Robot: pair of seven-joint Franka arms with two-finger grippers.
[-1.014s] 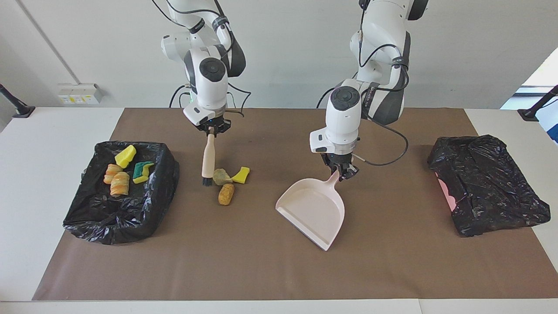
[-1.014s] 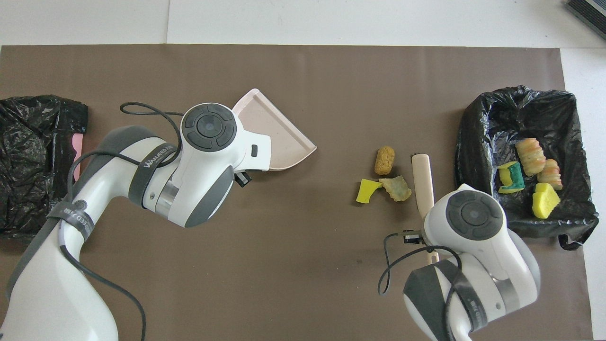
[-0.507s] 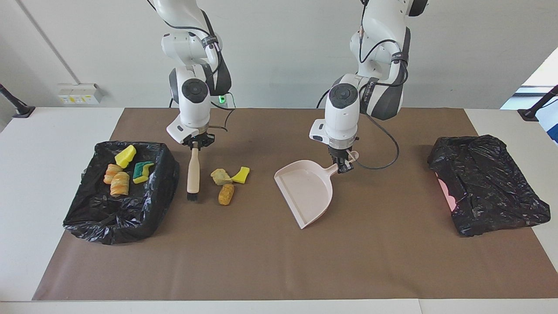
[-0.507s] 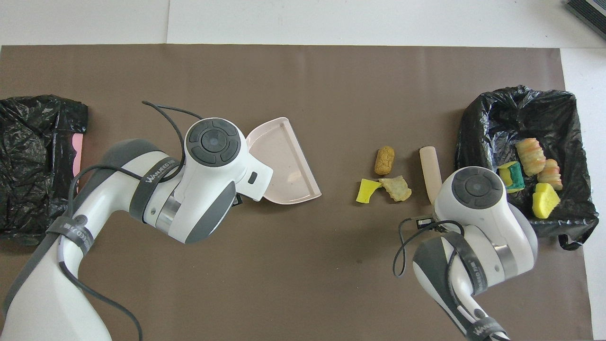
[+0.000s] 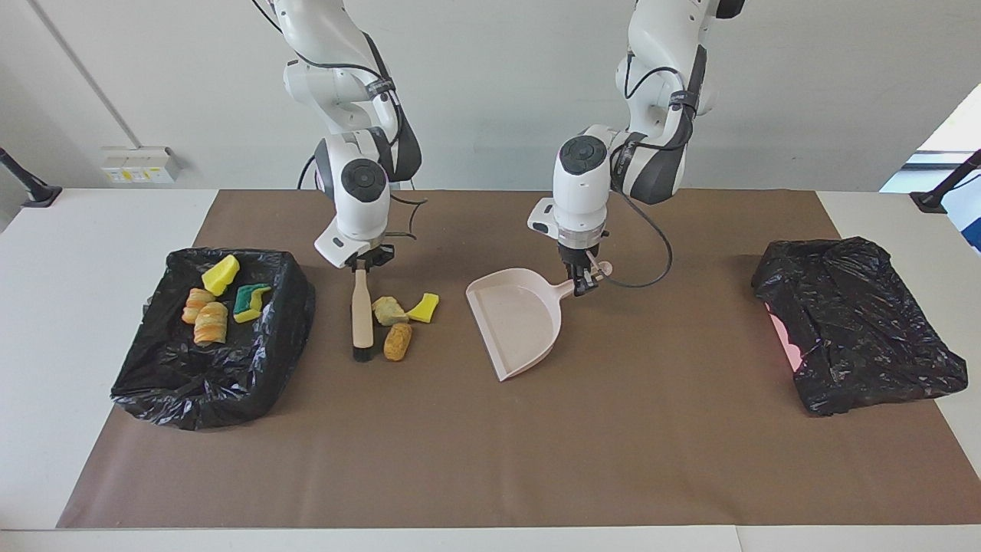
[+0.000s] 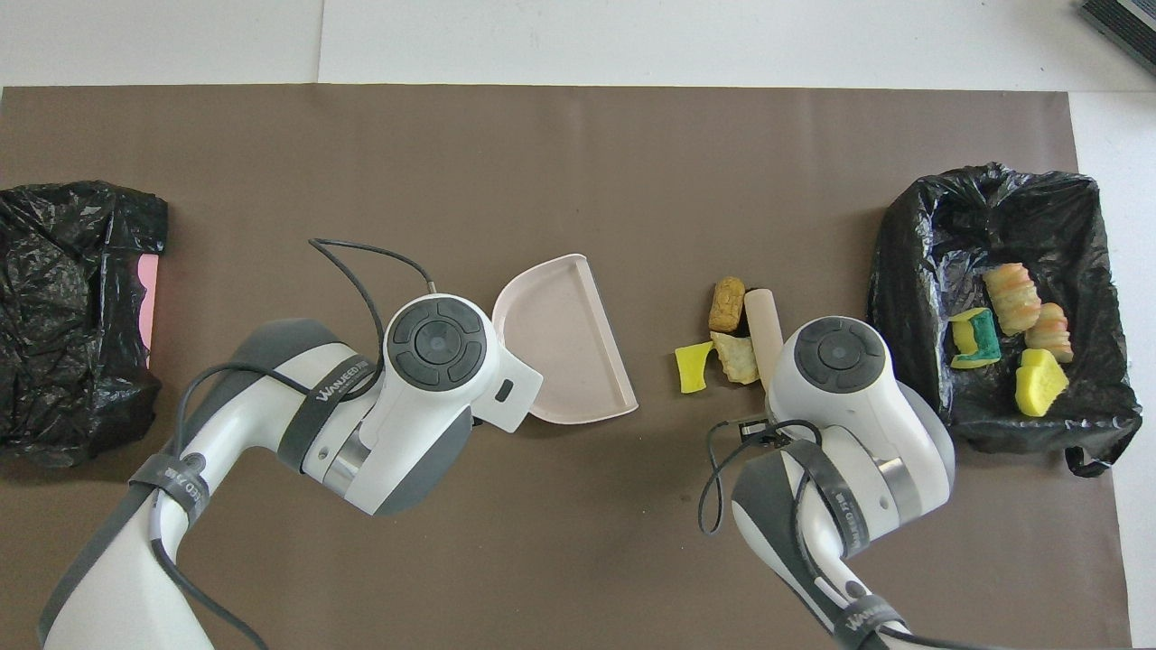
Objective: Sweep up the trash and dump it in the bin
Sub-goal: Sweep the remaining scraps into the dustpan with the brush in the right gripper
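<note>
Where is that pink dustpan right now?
The dustpan is on the brown mat mid-table, held by the left claw, beside three loose scraps.

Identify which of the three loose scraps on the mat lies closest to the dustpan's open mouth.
The bright yellow sponge piece. It lies beside the dustpan, while the beige chunk and the orange-tan lump sit against the brush.

dustpan (image 5: pixel 515 326): pale pink | brush (image 5: pixel 362 313): beige, black bristles | bin (image 5: pixel 165 383): black | mat (image 5: pixel 536 460): brown
</note>
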